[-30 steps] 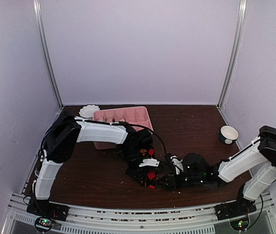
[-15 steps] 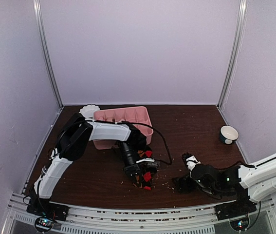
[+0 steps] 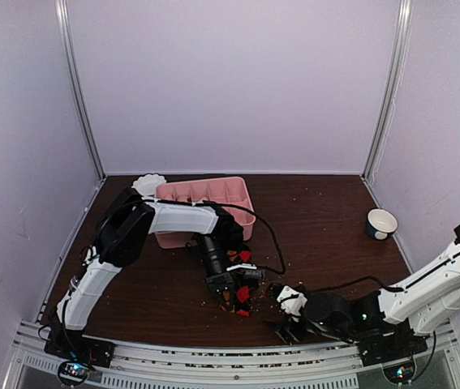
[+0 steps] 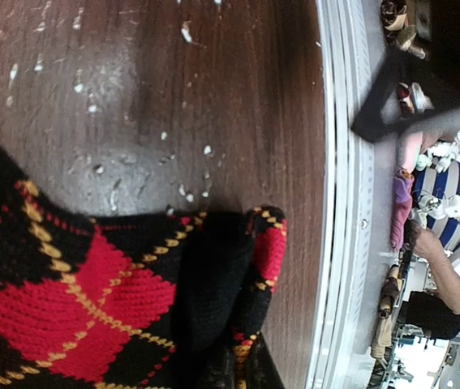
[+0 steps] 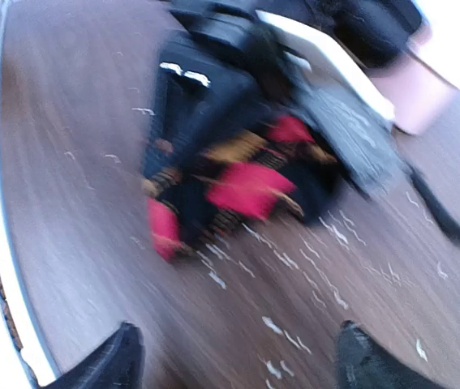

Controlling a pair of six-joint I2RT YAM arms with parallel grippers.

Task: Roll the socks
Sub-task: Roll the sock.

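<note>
argyle sock (image 3: 243, 293): black with red diamonds and yellow lines, bunched on the table (image 3: 319, 211), front centre, near the front rail (image 3: 213, 356)
sock, left wrist view: fills the lower left; one folded end points toward the rail
left gripper (image 3: 231, 298): down on the sock and closed on a fold of it; fingers buried in fabric
right gripper (image 5: 242, 365): fingers spread wide, nothing between them, low over the table just right of the sock, apart from it
right wrist view: blurred; sock and left gripper straight ahead, bare wood between
in the way: left arm and its black cable (image 3: 272, 243) cover the sock's far side; right gripper sits on its right
pink compartment tray (image 3: 205, 183): behind the left arm, back left, apart from the sock
scalloped white dish (image 3: 148, 184): touching the tray's back left corner
small bowl (image 3: 381, 220): far right, well apart
crumbs (image 4: 185, 190): white specks scattered round the sock
edges: rail close in front of the sock; walls on three sides
open room: bare table right and back of the sock, also left front
</note>
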